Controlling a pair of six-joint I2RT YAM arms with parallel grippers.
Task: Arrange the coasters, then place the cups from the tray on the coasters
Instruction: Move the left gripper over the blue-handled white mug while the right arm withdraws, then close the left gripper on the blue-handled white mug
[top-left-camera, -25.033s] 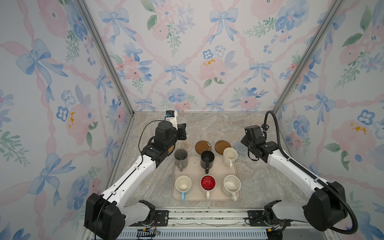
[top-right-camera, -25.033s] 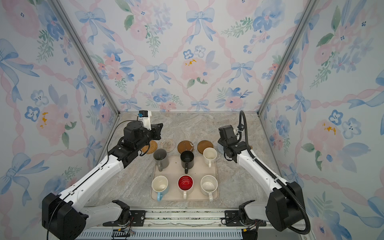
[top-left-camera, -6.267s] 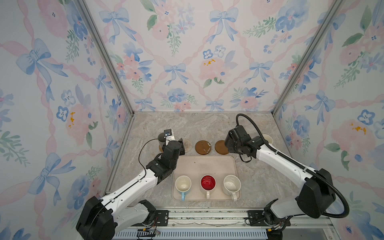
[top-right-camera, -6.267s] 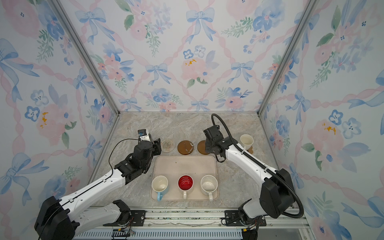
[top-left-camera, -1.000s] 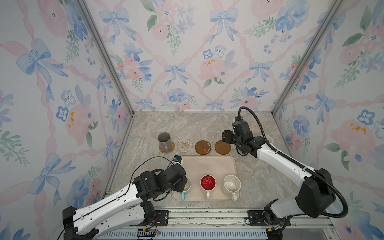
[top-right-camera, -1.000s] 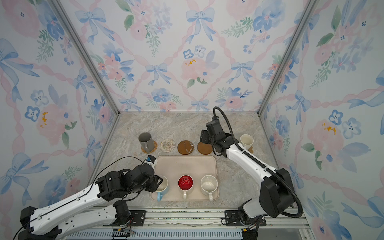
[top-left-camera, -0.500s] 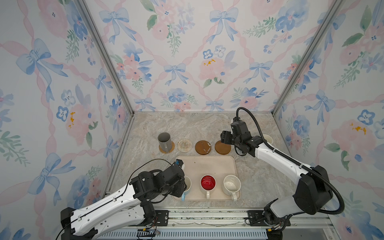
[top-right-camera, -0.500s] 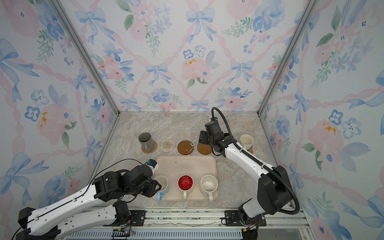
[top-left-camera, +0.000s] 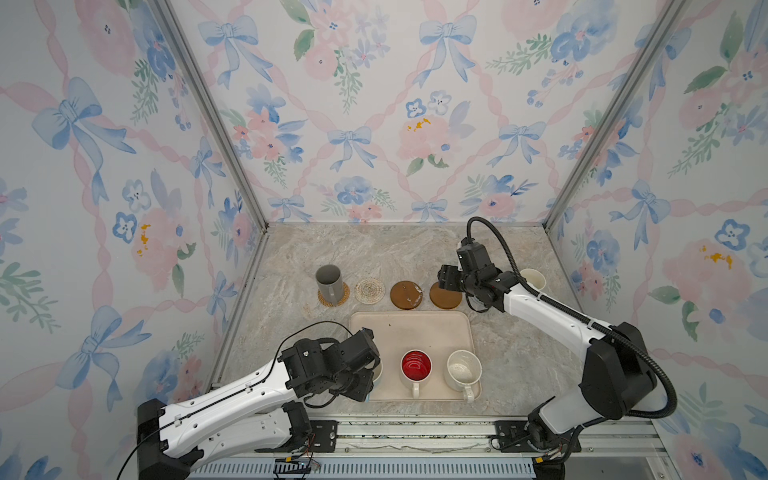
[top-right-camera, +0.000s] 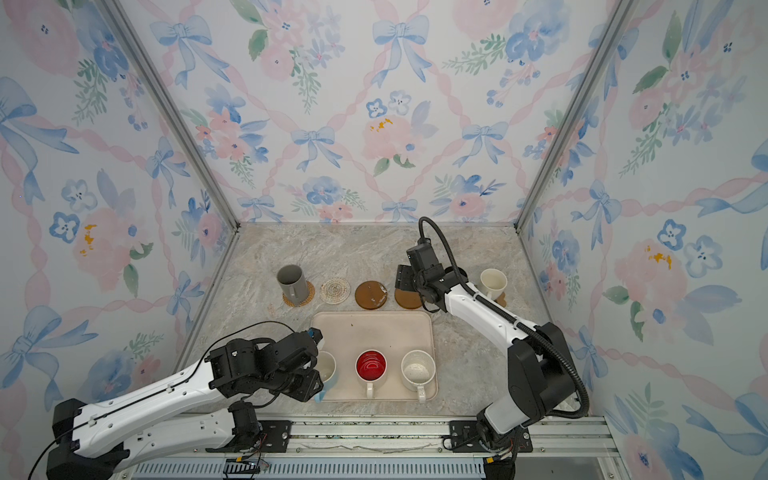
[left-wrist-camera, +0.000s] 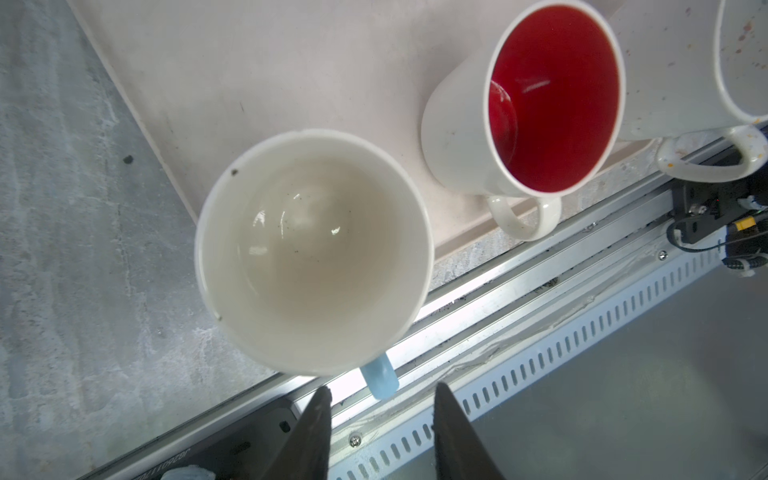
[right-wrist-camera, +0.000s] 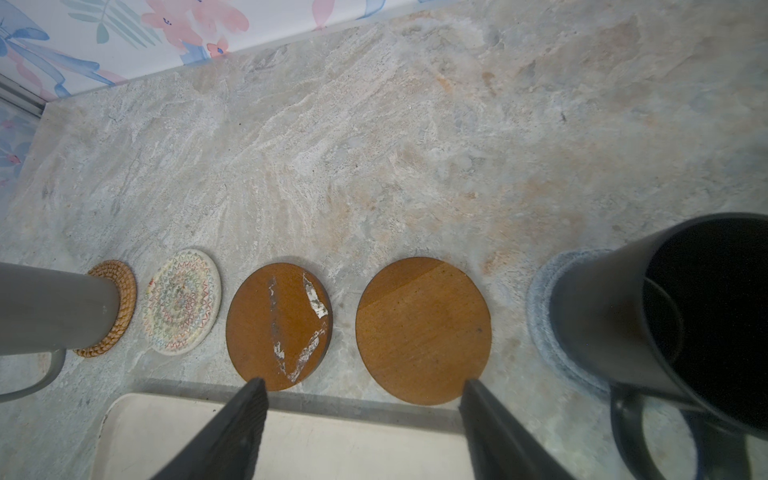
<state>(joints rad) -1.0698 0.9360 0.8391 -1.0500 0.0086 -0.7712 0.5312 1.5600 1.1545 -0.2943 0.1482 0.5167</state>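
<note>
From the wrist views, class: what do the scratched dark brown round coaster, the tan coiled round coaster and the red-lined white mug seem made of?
Scratched dark brown round coaster: probably coated wood or board, matt; pale patches where the surface has flaked.
Tan coiled round coaster: rattan or similar cane, natural; ribbed woven rings.
Red-lined white mug: likely glazed ceramic, glossy; sharp highlights inside.
</note>
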